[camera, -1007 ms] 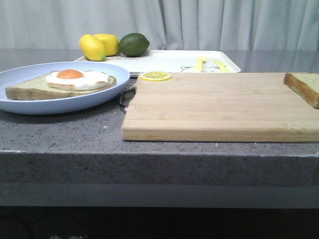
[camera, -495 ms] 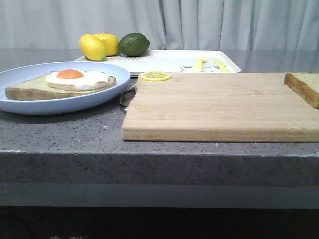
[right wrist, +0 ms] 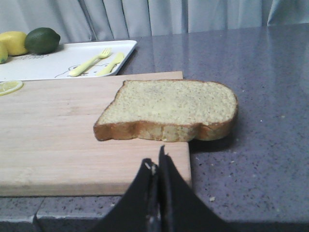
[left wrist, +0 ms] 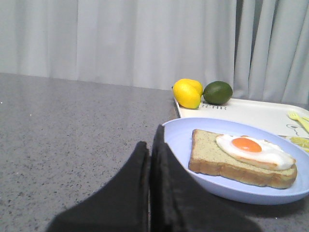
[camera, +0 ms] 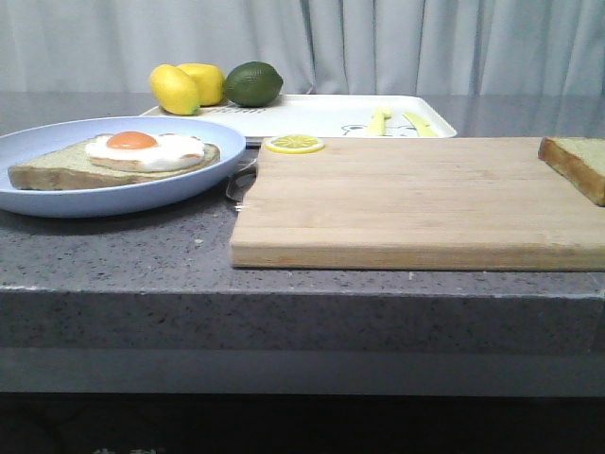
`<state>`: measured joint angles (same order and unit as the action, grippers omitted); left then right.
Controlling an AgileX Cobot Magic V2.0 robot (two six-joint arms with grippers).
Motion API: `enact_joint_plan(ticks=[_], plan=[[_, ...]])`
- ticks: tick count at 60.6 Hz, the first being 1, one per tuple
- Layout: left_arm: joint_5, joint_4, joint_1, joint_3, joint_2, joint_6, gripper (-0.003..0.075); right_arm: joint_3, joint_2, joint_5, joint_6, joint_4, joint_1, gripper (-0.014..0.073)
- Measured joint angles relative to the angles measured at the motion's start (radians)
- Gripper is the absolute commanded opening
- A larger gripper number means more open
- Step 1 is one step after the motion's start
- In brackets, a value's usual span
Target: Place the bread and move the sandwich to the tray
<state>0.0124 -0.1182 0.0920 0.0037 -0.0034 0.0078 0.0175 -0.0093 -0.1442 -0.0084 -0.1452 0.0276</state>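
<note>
The bread (right wrist: 169,109) lies flat on the cutting board's (right wrist: 58,135) corner just ahead of the right gripper (right wrist: 157,166), long axis crosswise, fingers seemingly pressed together and empty, probably the nearer arm.

sandwich (camera: 113,161): sits where it was a second ago
blue plate (camera: 57,201): likewise not moved

The dark print on the tray (left wrist: 251,110) is too small to read.
</note>
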Motion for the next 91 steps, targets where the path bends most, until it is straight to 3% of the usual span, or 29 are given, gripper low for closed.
enact_joint_plan(ticks=[15,30,40,46,52,57,63,67,71,74,91], plan=[[-0.093,0.009,0.000,-0.190,0.041,0.000,-0.0020,-0.224,0.030,-0.086,0.000,-0.004,0.000,-0.0060],[-0.192,0.018,0.000,-0.496,0.390,0.000,-0.0020,-0.533,0.303,-0.134,0.000,-0.006,0.000,-0.0060],[-0.196,0.020,0.000,-0.568,0.549,0.000,-0.0020,-0.632,0.464,-0.179,0.000,-0.011,0.000,-0.0053],[-0.188,0.020,0.000,-0.568,0.588,0.000,-0.0020,-0.637,0.506,-0.182,0.000,-0.019,0.000,0.0021],[-0.184,0.020,0.000,-0.568,0.600,0.000,-0.0007,-0.637,0.516,-0.182,0.000,-0.029,0.000,0.0192],[-0.174,0.020,0.000,-0.568,0.602,0.000,0.0092,-0.639,0.516,-0.182,0.000,-0.032,0.000,0.0396],[-0.165,0.020,0.000,-0.569,0.602,0.000,0.0346,-0.639,0.516,-0.182,0.000,-0.032,0.000,0.0578],[-0.165,0.020,0.000,-0.569,0.602,0.000,0.0490,-0.639,0.516,-0.183,0.000,-0.032,0.000,0.0633],[-0.163,0.020,0.000,-0.569,0.602,0.000,0.0610,-0.639,0.516,-0.183,0.000,-0.037,0.000,0.0631],[-0.163,0.020,0.000,-0.569,0.602,0.000,0.0639,-0.639,0.516,-0.186,0.000,-0.036,0.000,0.0631],[-0.163,0.020,0.000,-0.569,0.602,0.000,0.0638,-0.675,0.595,-0.267,0.000,-0.043,0.000,0.0631]])
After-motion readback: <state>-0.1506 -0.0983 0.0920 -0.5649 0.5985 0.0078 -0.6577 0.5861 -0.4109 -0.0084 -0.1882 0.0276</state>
